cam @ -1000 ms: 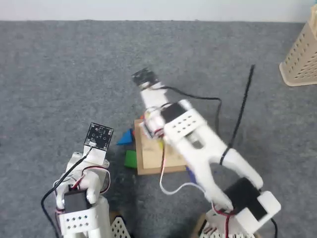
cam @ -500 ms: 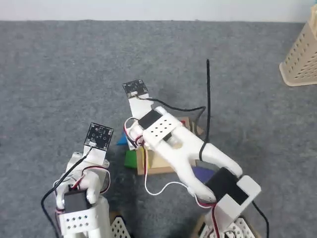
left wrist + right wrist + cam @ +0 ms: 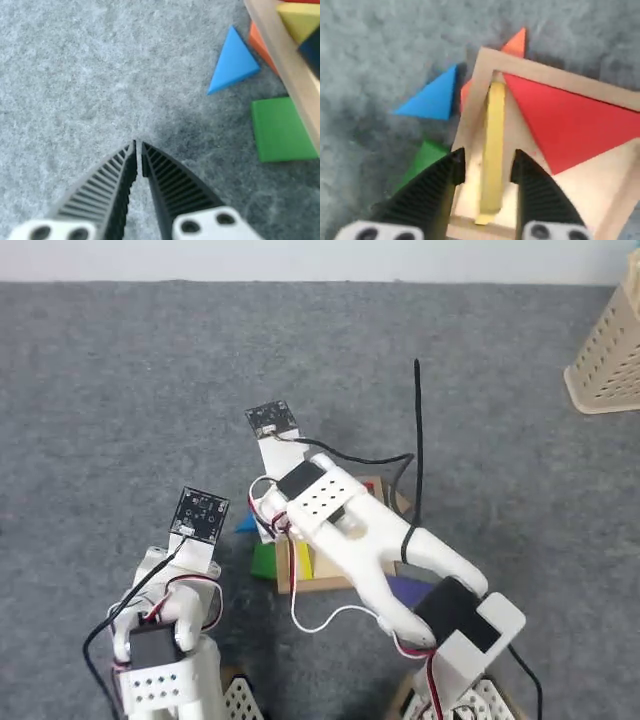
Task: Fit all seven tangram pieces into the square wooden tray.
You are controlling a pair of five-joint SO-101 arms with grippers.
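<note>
Tray (image 3: 471,112) holding red triangle (image 3: 565,122), yellow piece (image 3: 493,145) apparently tilted

Not much besides the main stuff, tbh. Everything sits on a grey carpet-like mat (image 3: 120,390) with a fuzzy, speckled texture that covers nearly the whole frame. A thin pale strip (image 3: 300,260) runs along the very top edge, can't tell if it's a wall or the table. In the upper right corner there's a beige perforated basket (image 3: 610,350), rows of little holes, cut off by the frame edge.
</note>
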